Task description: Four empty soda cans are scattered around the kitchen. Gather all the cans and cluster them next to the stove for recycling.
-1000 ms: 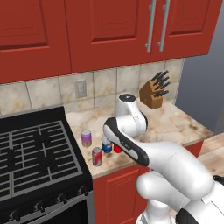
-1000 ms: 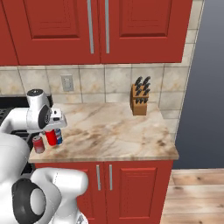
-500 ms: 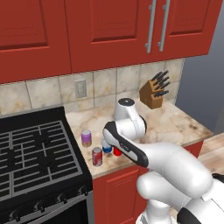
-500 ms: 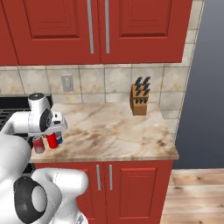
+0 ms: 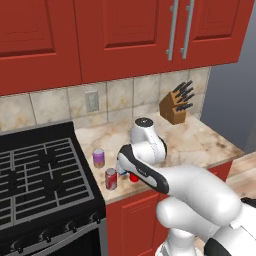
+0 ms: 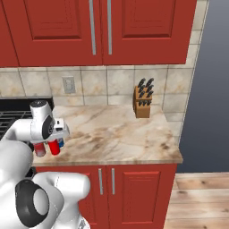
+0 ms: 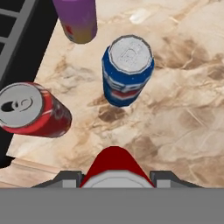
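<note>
Last can going down beside the stove (image 5: 40, 175).
Fingers (image 7: 114, 177) pinch the bright red can (image 6: 54, 146) just over the surface (image 6: 120, 134), right of the stove, near the other cans; next, release.

Count, this moment:
- Soda cans: four in all. One purple can (image 5: 99, 157), one dark red can (image 5: 111, 179), one blue can (image 7: 127, 70), one bright red can (image 6: 54, 146).
- Stove (image 5: 40, 185): one.
- Knife block (image 5: 174, 105): one.
- Wall outlet (image 5: 91, 101): one.
- Countertop (image 6: 120, 134): one.
- Upper cabinet handles (image 5: 180, 29): two.
</note>
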Available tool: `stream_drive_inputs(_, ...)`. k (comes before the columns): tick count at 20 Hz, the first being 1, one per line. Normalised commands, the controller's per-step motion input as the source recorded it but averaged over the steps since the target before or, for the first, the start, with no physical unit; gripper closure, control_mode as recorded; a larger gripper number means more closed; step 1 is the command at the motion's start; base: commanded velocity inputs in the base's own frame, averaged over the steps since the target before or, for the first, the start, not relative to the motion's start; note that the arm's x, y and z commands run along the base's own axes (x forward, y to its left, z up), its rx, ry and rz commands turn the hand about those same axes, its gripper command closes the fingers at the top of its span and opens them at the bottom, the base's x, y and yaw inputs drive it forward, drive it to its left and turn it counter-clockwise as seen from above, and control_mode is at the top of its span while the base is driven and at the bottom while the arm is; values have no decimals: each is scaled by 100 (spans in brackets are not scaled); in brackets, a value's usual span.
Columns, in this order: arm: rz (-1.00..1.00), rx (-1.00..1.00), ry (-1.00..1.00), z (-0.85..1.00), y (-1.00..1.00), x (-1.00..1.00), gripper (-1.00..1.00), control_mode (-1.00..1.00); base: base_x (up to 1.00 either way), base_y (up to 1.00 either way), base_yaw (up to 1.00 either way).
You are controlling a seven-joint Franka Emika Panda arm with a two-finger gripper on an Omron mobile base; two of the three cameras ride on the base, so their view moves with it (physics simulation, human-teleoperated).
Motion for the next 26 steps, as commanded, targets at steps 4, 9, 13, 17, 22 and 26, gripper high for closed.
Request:
stream_drive_inputs(4, 0, 0, -1, -18, 0, 1, 100, -100, 0, 0, 0)
stream_drive_inputs(9, 0, 0, -1, -19, 3, 6, 100, -100, 0, 0, 0)
stream_drive_inputs(13, 0, 0, -1, -19, 4, 7, 100, -100, 0, 0, 0)
stream_drive_inputs(17, 0, 0, -1, -15, 2, 9, 100, -100, 0, 0, 0)
stream_drive_inputs(22, 0, 0, -1, -16, 0, 8, 100, -100, 0, 0, 0)
stream_drive_inputs(26, 0, 0, 0, -10, 0, 4, 100, -100, 0, 0, 0)
